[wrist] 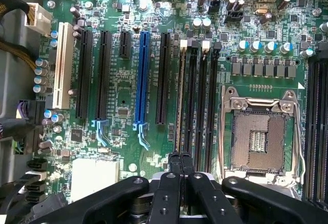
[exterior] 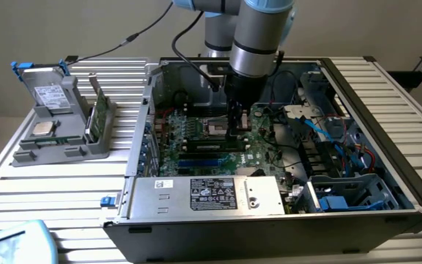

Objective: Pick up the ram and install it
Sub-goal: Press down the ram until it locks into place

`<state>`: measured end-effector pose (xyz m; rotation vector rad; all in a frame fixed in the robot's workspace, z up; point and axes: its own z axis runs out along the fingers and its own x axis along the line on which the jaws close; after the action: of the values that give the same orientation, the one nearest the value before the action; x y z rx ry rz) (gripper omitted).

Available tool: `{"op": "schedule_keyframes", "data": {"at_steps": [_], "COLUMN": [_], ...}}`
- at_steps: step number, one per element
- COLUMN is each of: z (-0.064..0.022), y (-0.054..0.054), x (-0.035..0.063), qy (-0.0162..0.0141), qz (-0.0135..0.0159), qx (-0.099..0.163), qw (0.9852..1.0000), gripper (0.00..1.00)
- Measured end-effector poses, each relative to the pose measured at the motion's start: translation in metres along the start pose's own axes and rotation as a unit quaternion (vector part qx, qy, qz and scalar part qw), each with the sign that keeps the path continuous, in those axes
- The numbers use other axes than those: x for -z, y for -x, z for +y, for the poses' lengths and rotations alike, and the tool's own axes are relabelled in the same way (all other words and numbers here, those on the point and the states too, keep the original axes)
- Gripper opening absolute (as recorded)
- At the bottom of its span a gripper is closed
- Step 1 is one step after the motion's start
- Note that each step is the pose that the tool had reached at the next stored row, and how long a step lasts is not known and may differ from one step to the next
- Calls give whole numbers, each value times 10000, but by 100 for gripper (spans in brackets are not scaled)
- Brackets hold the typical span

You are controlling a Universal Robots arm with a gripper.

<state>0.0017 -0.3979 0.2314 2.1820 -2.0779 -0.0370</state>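
Claw: pressed together, tips directly over one end of the ram.
Ram: standing edge-up in a black memory slot, near the uncovered CPU socket.
Setting: motherboard inside an open computer case on the bench.

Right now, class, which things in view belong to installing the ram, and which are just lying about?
Belongs to the job:
ram, standing in a memory slot; black memory slots; end effector, shut, at the ram's end.

Lying about:
green card in grey stand; power supply; blue expansion slot.
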Motion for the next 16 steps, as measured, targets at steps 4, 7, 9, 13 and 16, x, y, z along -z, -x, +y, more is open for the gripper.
{"op": "schedule_keyframes", "data": {"at_steps": [4, 7, 9, 13, 16], "z": [-1, -2, -3, -4, -5], "y": [1, 1, 1, 2, 3], "x": [-13, -22, -28, -39, -49], "qy": [0, 0, 0, 0, 0], "qz": [0, 0, 0, 1, -2], "qx": [0, 0, 0, 0, 0], "qw": [10000, 10000, 10000, 10000, 10000], "gripper": [11, 11, 11, 11, 11]}}
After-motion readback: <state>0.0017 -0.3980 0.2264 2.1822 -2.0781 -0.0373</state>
